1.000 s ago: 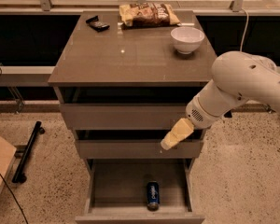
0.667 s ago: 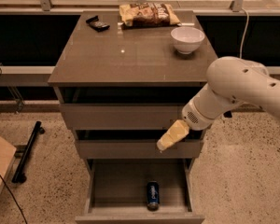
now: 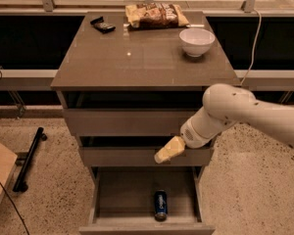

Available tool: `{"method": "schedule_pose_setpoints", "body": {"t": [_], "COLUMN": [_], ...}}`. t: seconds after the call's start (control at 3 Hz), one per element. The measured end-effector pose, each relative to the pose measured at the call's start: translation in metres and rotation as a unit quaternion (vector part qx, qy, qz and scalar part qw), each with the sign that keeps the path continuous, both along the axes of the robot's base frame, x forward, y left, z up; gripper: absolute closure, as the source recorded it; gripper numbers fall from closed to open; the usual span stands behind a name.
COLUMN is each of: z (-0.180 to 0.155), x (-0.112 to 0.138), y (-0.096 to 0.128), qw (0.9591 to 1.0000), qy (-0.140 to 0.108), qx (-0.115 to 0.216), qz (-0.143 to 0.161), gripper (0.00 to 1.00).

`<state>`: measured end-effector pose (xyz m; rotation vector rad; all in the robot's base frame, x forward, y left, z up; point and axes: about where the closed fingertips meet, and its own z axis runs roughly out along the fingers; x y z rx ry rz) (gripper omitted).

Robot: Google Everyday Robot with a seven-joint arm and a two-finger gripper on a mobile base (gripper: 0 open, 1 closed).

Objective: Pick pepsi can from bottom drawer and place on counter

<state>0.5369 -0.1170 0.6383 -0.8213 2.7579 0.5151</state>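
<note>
**Camera view**

- **Gripper** (image 3: 165, 152): a pale yellow, tapered, smooth piece at the end of the arm, pointing down and to the left. It hangs in front of the right part of the middle drawer (image 3: 117, 156), above the open bottom drawer. Nothing is seen in its grasp. It is spread wide open; whether it touches the drawer front cannot be told.
- **Arm** (image 3: 230, 109): a white, rounded, matte shell with a bulbous joint. It enters from the right edge.
- **Pepsi can** (image 3: 160, 204): a small dark blue cylinder with a light logo and a silver end. It sits on the floor of the bottom drawer, right of centre and near the front wall, well apart from the gripper. Whether it stands or lies cannot be told.
- **Bottom drawer** (image 3: 118, 192): pulled out, grey-brown, with a plain flat floor and thin side walls.
- **Top drawer** (image 3: 117, 121): a flat grey-brown front with no handle.
- **Counter** (image 3: 137, 58): a wide, glossy grey-brown slab that overhangs the drawers and shows a small bright glint of light.
- **White bowl** (image 3: 197, 41): round, smooth and glazed, on the counter near the back right.
- **Snack bag** (image 3: 156, 15): crinkled yellow-brown packaging at the back centre of the counter.
- **Small black object** (image 3: 103, 25): flat, at the back left of the counter.
- **Floor** (image 3: 59, 199): speckled and stone-like.
- **Black bar** (image 3: 29, 158): lies on the floor to the left of the cabinet.
- **Cardboard box** (image 3: 0, 173): a brown corner at the left edge.
</note>
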Motion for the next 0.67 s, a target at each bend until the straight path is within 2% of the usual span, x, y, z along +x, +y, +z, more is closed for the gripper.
{"method": "schedule_pose_setpoints", "body": {"t": [0.33,0.67], "z": [-0.0381,-0.0417], "x": [0.0063,0.0054], "y": [0.0091,0.0094], "qw": [0.9994,0.9993], "qy": [0.023,0.026], "qx": [0.023,0.023], "qz": [-0.013,-0.013], "gripper": [0.0,0.0]}}
